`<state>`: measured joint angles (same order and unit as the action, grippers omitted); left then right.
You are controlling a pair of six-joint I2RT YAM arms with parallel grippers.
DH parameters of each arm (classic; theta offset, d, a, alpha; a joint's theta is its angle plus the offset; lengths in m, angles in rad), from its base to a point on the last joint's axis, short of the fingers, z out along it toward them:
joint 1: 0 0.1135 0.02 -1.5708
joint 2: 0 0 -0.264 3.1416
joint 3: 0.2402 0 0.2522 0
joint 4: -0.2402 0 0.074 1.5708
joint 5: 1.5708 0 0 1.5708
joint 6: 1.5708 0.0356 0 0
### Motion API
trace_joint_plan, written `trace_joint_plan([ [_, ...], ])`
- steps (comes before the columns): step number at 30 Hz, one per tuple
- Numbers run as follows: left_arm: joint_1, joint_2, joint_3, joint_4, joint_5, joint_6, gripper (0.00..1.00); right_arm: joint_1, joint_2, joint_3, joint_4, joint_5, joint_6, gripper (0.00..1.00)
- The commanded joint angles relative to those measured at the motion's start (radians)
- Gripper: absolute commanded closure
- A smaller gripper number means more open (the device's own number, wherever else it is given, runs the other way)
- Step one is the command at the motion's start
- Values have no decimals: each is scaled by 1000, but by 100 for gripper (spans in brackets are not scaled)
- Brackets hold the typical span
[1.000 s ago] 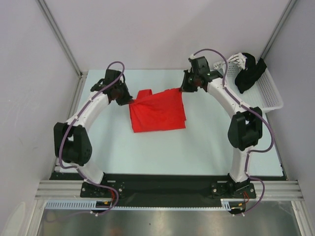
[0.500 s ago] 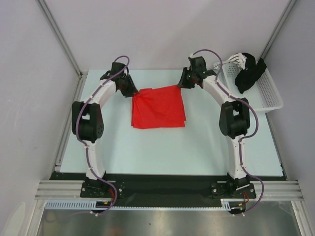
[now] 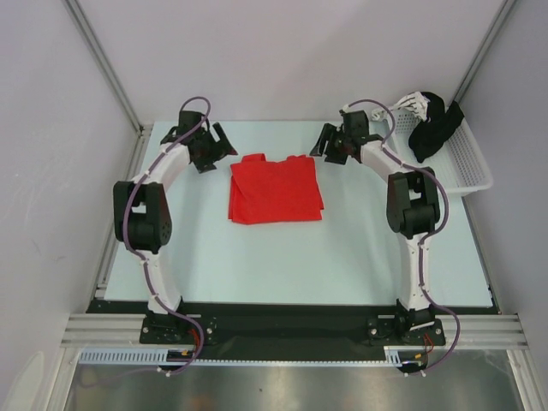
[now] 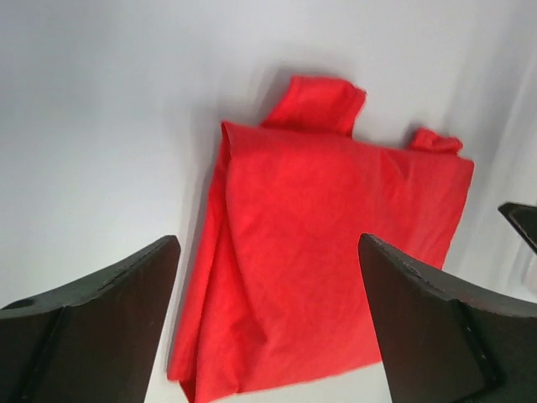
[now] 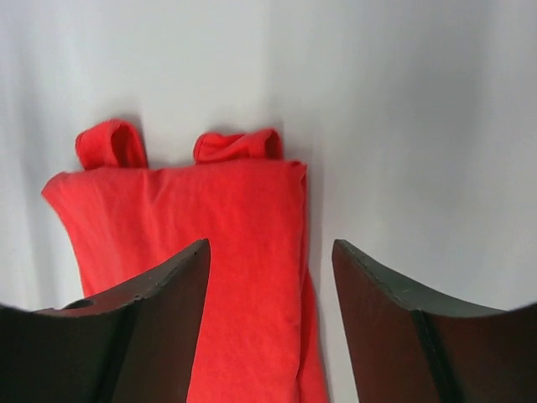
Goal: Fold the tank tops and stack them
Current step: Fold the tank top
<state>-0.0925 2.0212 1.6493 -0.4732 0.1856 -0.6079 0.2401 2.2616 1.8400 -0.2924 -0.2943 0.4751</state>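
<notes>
The left tool is spread and empty, just off the far-left corner of the red tank top. The right tool, likewise spread and empty, sits off the far-right corner. The tank top lies folded flat on the table, straps pointing to the far edge, slightly longer left to right.

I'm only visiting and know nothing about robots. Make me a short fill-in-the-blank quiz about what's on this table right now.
1. The folded tank top lying on the table is ___ in colour.
2. The left claw and the right claw are both ___, holding nothing.
3. The white basket sits at the table's far ___ corner.
4. The cloth draped over the basket is ___.
Missing words: red; open; right; black.
</notes>
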Motion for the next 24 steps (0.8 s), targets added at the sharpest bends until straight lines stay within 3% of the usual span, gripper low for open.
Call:
trace_joint_plan([
  [1, -64, -113, -51, 10, -8, 71, 7, 16, -103, -38, 24, -72, -35, 31],
  [5, -113, -134, -147, 7, -40, 89, 6, 39, -155, -134, 12, -40, -67, 30],
  [8, -121, -145, -201, 38, -70, 80, 10, 50, -192, -202, 12, -11, -70, 35],
  [15, -121, -85, -241, 15, -92, 77, 31, 84, -174, -231, -33, 77, -95, 41],
  [16, -121, -84, -246, 21, -94, 77, 39, 85, -166, -234, -31, 73, -90, 43],
  [18, -121, -79, -259, 22, -100, 79, 45, 88, -154, -232, -31, 76, -84, 49],
  [19, -122, -79, -272, 25, -100, 77, 54, 90, -142, -232, -31, 78, -78, 51],
  [24, -125, -82, -339, 64, -84, 68, 61, 93, -113, -232, -25, 101, -59, 58],
])
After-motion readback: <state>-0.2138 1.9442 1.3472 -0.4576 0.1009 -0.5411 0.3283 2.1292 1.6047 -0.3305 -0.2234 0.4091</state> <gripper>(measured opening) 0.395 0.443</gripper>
